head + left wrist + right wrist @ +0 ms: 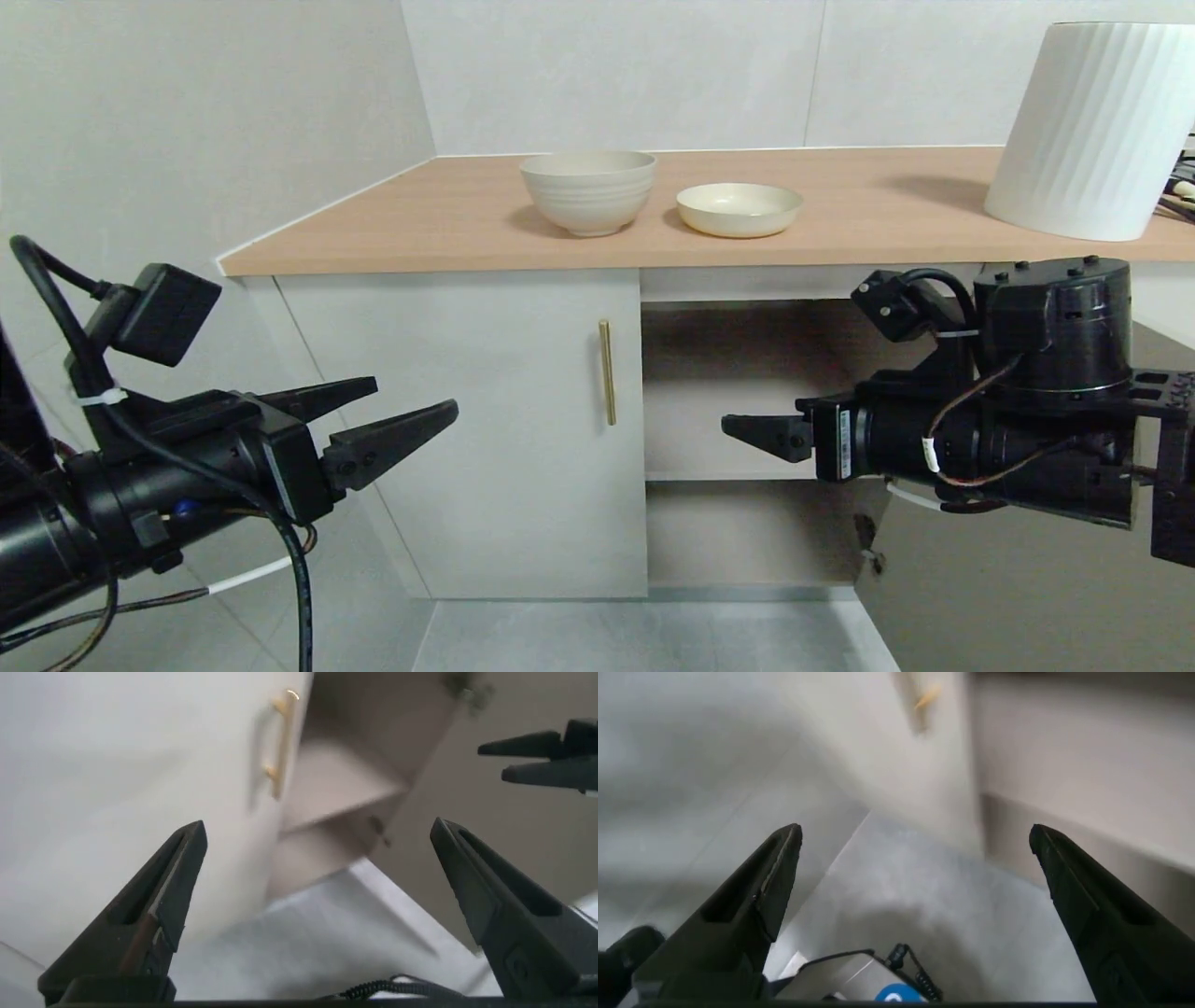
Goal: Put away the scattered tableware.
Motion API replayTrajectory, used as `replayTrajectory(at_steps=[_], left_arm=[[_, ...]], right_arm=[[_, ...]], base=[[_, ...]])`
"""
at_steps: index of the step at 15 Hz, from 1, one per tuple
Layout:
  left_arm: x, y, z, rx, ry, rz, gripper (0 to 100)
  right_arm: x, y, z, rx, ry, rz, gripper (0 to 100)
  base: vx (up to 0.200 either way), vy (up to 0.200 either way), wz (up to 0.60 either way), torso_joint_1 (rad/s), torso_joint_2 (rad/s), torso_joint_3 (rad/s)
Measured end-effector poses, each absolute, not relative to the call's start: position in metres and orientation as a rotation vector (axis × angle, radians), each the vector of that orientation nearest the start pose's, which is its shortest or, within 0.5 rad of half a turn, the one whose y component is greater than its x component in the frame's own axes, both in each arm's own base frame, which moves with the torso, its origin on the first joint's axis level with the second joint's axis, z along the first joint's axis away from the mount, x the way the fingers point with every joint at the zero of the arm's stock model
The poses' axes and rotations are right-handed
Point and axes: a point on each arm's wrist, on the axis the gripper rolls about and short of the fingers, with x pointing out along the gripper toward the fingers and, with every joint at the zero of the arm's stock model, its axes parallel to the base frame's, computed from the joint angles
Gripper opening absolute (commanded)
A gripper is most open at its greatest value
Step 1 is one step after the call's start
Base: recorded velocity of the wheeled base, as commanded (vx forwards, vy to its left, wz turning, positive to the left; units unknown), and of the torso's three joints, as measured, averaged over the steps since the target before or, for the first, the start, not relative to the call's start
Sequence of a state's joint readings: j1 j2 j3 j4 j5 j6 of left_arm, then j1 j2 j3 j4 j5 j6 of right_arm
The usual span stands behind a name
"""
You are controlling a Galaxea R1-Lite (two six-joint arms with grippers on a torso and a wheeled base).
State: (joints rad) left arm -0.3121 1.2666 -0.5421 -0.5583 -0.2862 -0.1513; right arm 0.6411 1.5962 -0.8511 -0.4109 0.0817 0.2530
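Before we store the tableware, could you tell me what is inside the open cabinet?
A shelf and the back wall show; the right gripper covers the right part.

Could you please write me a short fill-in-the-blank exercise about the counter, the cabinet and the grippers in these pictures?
1. On the counter, the deep bowl stands to the robot's ____ of the shallow dish.
2. The cabinet door with the gold handle is ____.
3. The left gripper and the right gripper are both ____.
Missing words: left; shut; open.
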Motion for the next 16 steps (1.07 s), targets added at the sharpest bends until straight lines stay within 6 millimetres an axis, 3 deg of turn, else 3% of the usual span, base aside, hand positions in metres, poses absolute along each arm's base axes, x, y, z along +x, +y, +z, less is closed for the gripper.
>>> replayTrajectory(at_steps=[6,16], left_arm=[[0.181,-0.064,0.21,-0.145,0.216,-0.579,100],[0.178,-0.063,0.214,-0.145,0.199,-0.586,100]], right_arm=[[0.223,0.171,0.201,0.137,0.445,0.675,100],[0.207,0.173,0.202,0.116,0.437,0.726,100]], base=[[0.2,0.0,0.0,0.0,0.0,0.002],[0.0,0.0,0.0,0.0,0.0,0.0]])
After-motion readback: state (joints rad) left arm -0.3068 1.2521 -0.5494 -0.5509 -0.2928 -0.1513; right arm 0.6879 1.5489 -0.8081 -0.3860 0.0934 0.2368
